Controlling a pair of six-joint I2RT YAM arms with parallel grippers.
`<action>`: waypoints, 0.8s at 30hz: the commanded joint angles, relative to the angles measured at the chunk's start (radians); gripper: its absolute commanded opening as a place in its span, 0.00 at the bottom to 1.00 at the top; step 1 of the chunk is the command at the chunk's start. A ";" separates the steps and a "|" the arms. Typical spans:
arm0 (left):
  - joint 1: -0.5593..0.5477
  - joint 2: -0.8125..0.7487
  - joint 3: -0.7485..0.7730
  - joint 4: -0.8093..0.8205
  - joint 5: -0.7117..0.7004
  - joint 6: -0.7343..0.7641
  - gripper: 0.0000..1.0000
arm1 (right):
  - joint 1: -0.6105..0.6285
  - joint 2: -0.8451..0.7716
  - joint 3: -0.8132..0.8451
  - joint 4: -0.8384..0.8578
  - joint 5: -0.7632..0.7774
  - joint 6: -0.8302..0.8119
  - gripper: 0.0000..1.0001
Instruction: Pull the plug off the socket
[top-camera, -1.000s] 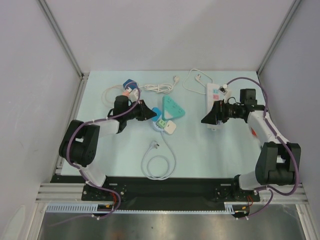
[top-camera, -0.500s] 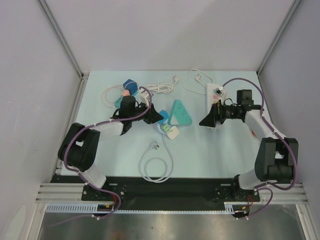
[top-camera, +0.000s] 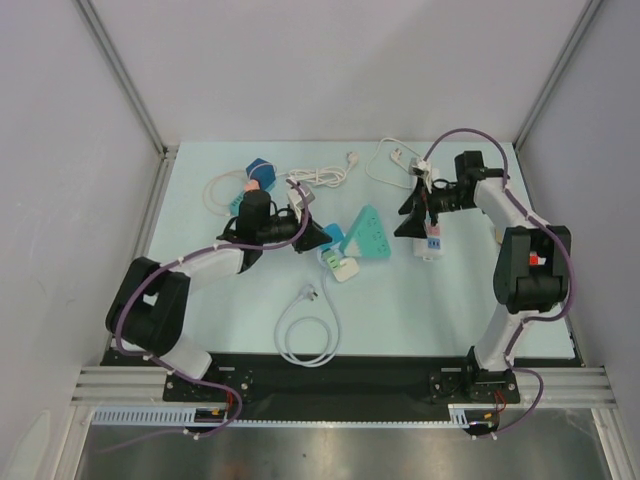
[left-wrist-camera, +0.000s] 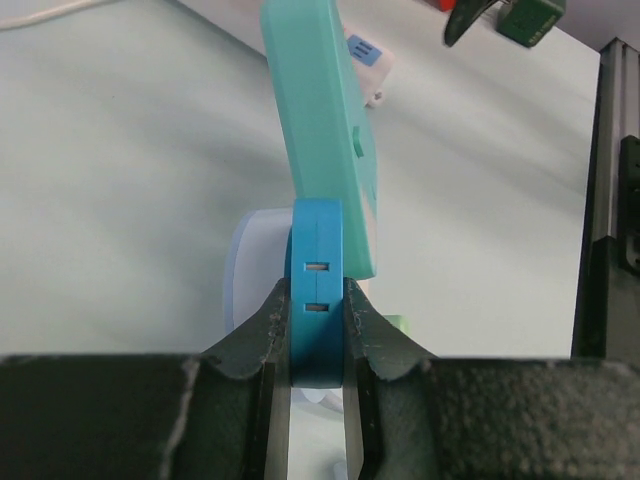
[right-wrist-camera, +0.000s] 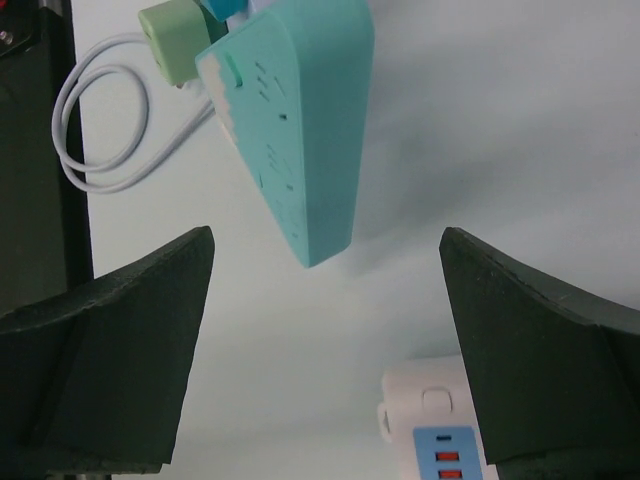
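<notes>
A: A pale green table in a grey-walled booth, with cables all over it. Where is the plug?

B: Mid-table. The blue plug sits at the left end of the teal socket. The left gripper is clamped on it, one finger on each flat side.

A: And the socket itself?

B: Nothing holds it. The right gripper hangs to its right, beside the white strip. Its jaws are spread as wide as they go and point at the socket's free end.

A: So which step is this?

B: The plug is gripped but not out; in the left wrist view its body meets the socket's edge. Bracing the socket looks like the step in hand.

A: What does the next move call for?

B: Probably the right gripper moves left, straddles the teal body and closes on it. Then the arms pull apart along the line of the prongs, straight, with no twisting.

A: Any catch?

B: A green plug crowds the same end as the blue one, so the right gripper is better off taking the bare end.
</notes>
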 joint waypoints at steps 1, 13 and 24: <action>-0.011 -0.089 0.042 0.085 0.107 0.074 0.00 | 0.052 0.041 0.064 -0.068 -0.052 -0.105 1.00; -0.037 -0.115 0.019 0.131 0.116 0.052 0.00 | 0.157 0.063 0.064 -0.043 -0.079 -0.022 0.92; -0.037 -0.120 0.005 0.214 0.119 -0.005 0.00 | 0.198 0.119 0.105 -0.386 -0.179 -0.269 0.64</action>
